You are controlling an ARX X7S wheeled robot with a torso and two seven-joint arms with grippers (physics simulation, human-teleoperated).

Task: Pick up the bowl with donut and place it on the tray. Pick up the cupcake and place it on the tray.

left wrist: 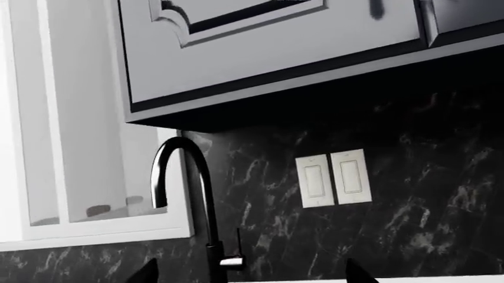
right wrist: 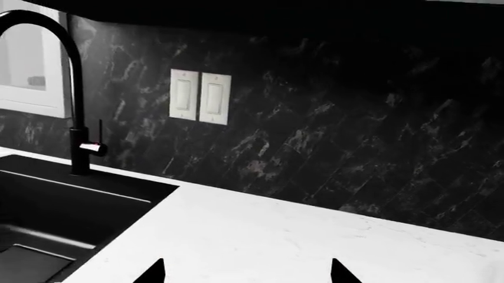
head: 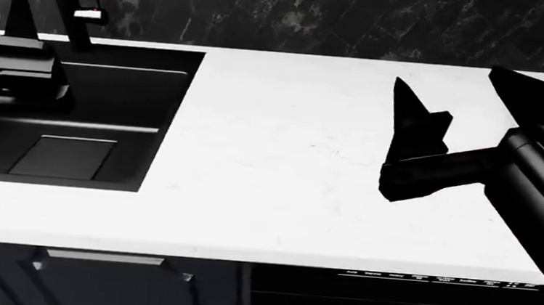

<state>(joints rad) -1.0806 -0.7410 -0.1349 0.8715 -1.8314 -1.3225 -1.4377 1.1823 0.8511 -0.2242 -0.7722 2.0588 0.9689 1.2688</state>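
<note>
The right arm (head: 533, 169) is reaching in from the right side of the head view, its forearm lying low over the white desk (head: 281, 160) and the right jaws (head: 419, 113) pointing away from the robot toward the dark marble backsplash (head: 360, 21). In the right wrist view two dark fingertips (right wrist: 150, 272) are showing well apart, so these jaws are standing wide with nothing between them. Ahead of them are lying bare desk, then the backsplash with a double light switch (right wrist: 200, 97).

The left jaws (head: 20, 20) are hanging over the black sink (head: 70, 122), tilted upward. In the left wrist view their tips (left wrist: 144, 272) are also spread wide and holding nothing. Directly ahead of them the black gooseneck faucet (left wrist: 193, 200) is rising, with the switch beside it, a grey cabinet (left wrist: 275, 53) above and a white-framed window (left wrist: 87, 147) off to the side.

The faucet is standing between the left jaws and the wall; nothing is standing between the right jaws and the backsplash.

The bowl, donut, cupcake and tray are appearing in none of the three views, so their places relative to either jaws cannot be told.
</note>
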